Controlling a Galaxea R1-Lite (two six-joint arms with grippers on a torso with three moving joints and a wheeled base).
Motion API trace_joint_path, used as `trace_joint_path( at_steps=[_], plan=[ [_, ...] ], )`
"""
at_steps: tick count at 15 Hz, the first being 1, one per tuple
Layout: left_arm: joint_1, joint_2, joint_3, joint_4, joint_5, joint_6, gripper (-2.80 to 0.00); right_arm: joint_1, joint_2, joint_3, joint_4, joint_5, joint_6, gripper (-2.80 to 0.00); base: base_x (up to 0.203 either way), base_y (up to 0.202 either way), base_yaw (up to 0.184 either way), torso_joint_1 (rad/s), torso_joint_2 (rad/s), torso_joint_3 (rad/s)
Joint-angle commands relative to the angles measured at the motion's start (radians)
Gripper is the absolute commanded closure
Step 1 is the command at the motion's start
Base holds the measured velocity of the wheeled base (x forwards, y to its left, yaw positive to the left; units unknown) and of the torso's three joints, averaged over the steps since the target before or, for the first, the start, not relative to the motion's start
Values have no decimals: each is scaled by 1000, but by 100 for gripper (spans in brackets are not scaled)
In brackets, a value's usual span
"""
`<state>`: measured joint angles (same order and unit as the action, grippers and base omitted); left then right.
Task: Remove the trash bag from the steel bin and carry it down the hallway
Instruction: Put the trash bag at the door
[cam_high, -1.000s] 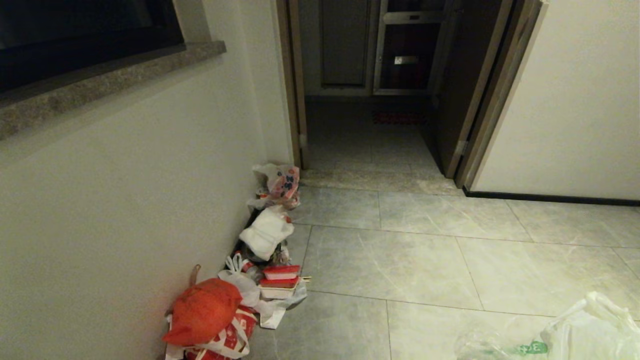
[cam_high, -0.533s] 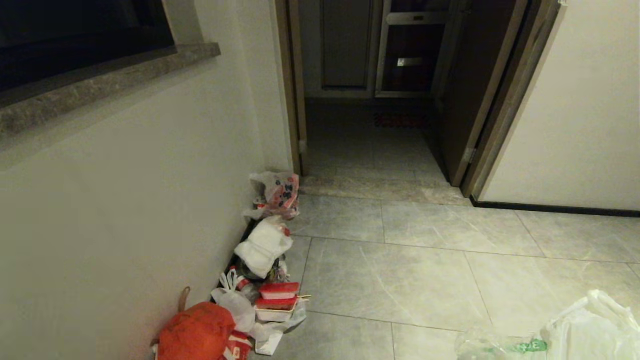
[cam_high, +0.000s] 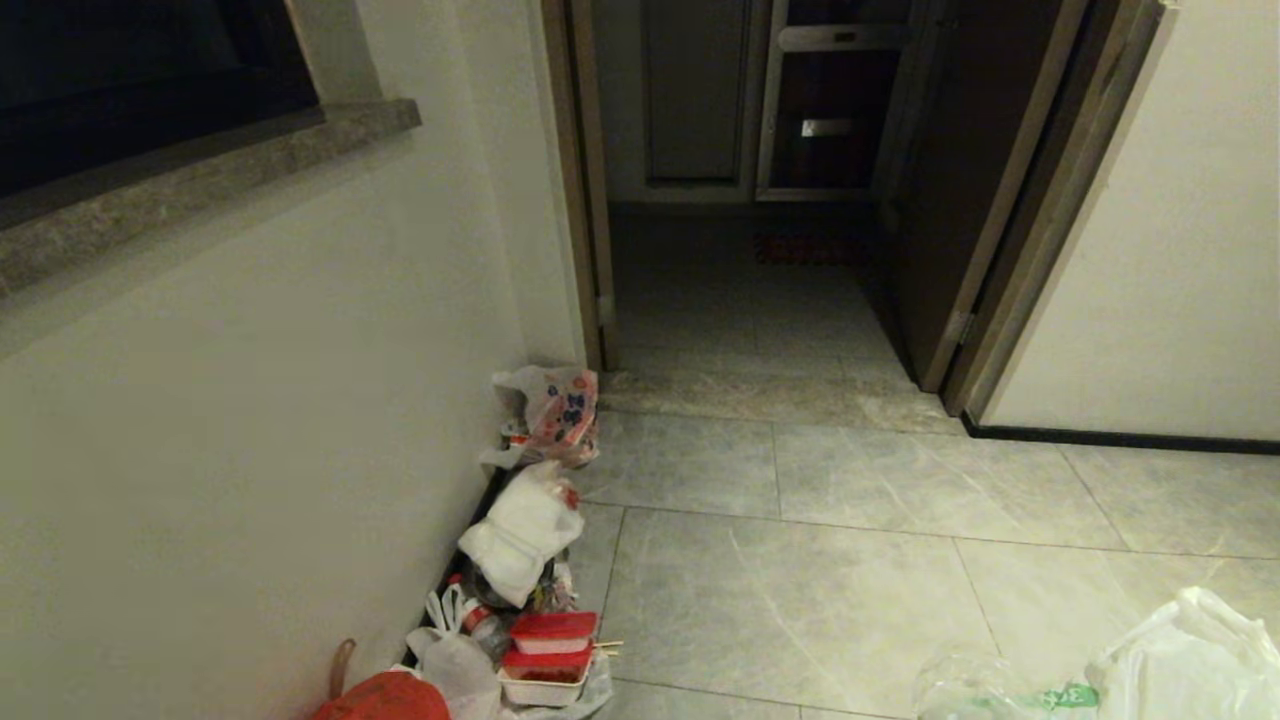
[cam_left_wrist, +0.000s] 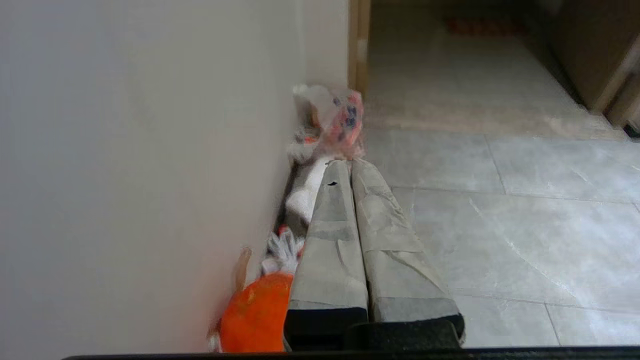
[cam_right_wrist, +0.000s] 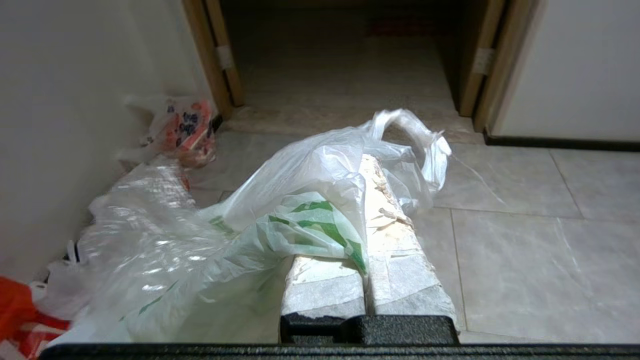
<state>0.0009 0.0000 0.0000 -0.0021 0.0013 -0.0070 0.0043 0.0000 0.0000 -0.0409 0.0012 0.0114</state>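
Right tool (cam_right_wrist: 367, 200) clamped on the trash bag (cam_right_wrist: 280, 200) at frame bottom right, left tool (cam_left_wrist: 351, 170) closed, empty, hallway (cam_high: 800, 560) floor ahead.

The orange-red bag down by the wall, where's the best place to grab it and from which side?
Judging loosely: the orange-red bag has a loop sticking up at its top against the wall. Grip that, coming from above on the open-floor side.

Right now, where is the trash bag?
The trash bag is draped over the shut right gripper; in the head view it shows at the lower right, above the grey floor tiles.
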Motion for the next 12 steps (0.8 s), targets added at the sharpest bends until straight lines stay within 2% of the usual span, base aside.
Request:
trace_joint_path(
  at_steps=[1, 10, 12],
  plan=[
    [-1, 0, 0, 1, 0, -1, 0, 0, 2, 14, -2, 0, -1, 0, 196, 0, -2, 9, 6, 5],
    [-1, 0, 0, 1, 0, -1, 0, 0, 2, 14, -2, 0, -1, 0, 195, 0, 1, 3, 3, 4],
    [-1, 2, 0, 1, 0, -1, 0, 0, 2, 14, -2, 0, -1, 0, 79, -5, 1, 1, 1, 1]
  ],
)
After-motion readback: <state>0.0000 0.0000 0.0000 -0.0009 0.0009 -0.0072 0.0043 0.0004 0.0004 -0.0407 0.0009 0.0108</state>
